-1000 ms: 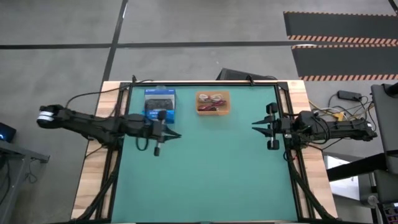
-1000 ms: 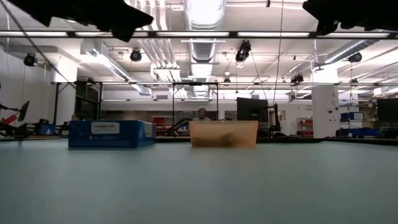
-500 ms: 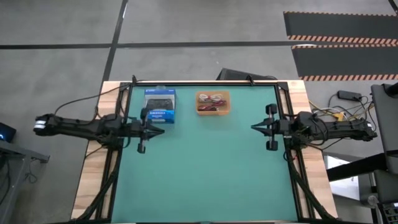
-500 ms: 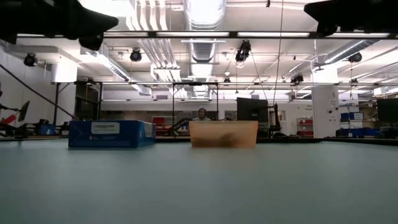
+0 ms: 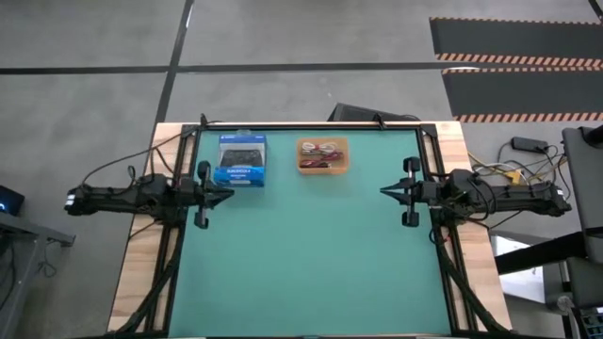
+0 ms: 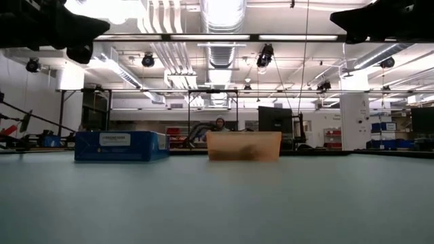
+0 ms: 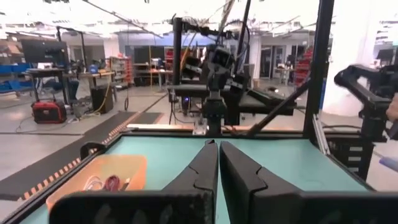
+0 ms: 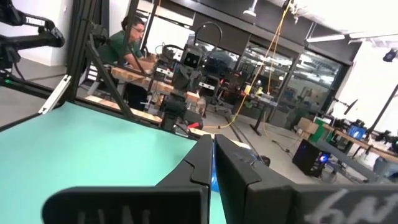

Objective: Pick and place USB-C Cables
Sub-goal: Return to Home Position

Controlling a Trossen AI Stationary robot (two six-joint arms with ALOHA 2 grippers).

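Note:
The USB-C cables [image 5: 321,154] lie bundled inside a shallow orange tray [image 5: 343,156] near the table's far edge. A red-pink bundle and pale ones show; the rest I cannot tell apart. In the left wrist view the tray [image 7: 127,167] holds the cables [image 7: 107,184]. My left gripper [image 5: 230,191] hovers at the table's left side, near the blue box, shut and empty [image 7: 219,145]. My right gripper [image 5: 383,191] waits at the right side, also shut and empty [image 8: 213,140].
A blue box [image 5: 242,160] with a black picture sits left of the tray, close to my left gripper. In the low view box [image 6: 122,146] and tray [image 6: 244,146] stand side by side. A person [image 8: 134,43] works beyond the table.
My left arm has drawn back toward the table's left edge, its gripper moving from in front of the blue box to beside the box's left corner. The cables, tray and box have stayed where they were.

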